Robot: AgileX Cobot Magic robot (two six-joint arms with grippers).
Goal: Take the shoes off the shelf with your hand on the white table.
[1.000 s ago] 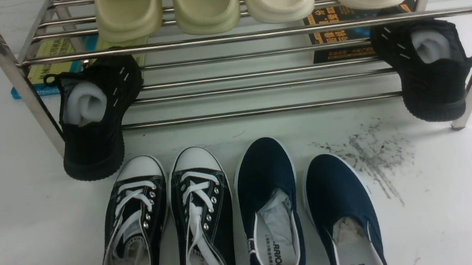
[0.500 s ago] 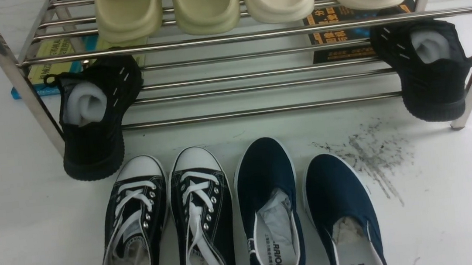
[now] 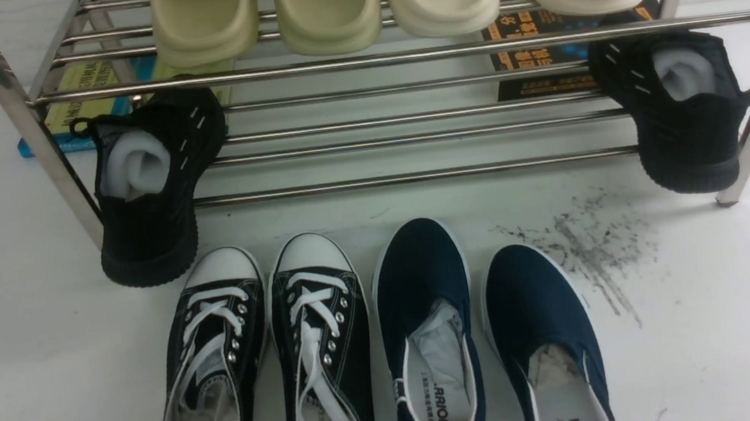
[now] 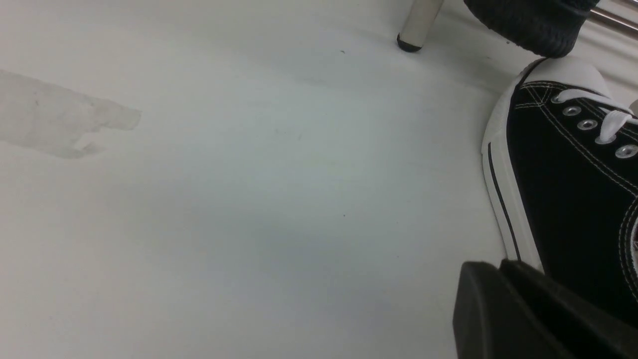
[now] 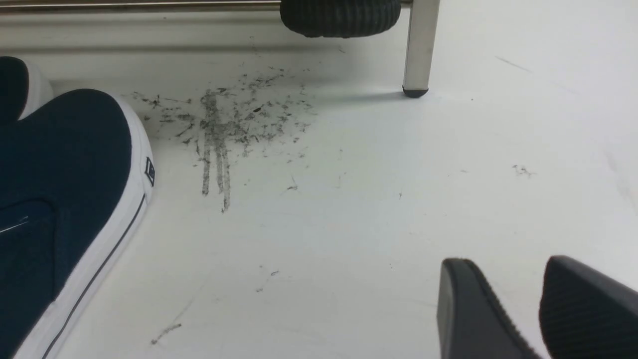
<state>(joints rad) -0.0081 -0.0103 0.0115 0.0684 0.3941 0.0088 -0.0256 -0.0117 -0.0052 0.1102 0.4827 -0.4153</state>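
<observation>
Insoles of the black lace-up sneakers [image 3: 262,362] carry dark print, sideways to the front camera, reading "RRIOR" on the left shoe and "OR" on the right. Navy slip-ons [image 3: 482,338] likewise: "RRIOR" on the left insole, "WA" on the right, cut by frame edge. Book covers [image 3: 539,47] behind the shelf [image 3: 400,54] show print, too blurred to read.

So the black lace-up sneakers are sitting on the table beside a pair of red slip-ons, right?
Not quite: the slip-ons are navy blue with white trim, not red. The front view shows them on the white table beside the black lace-up sneakers.
</observation>
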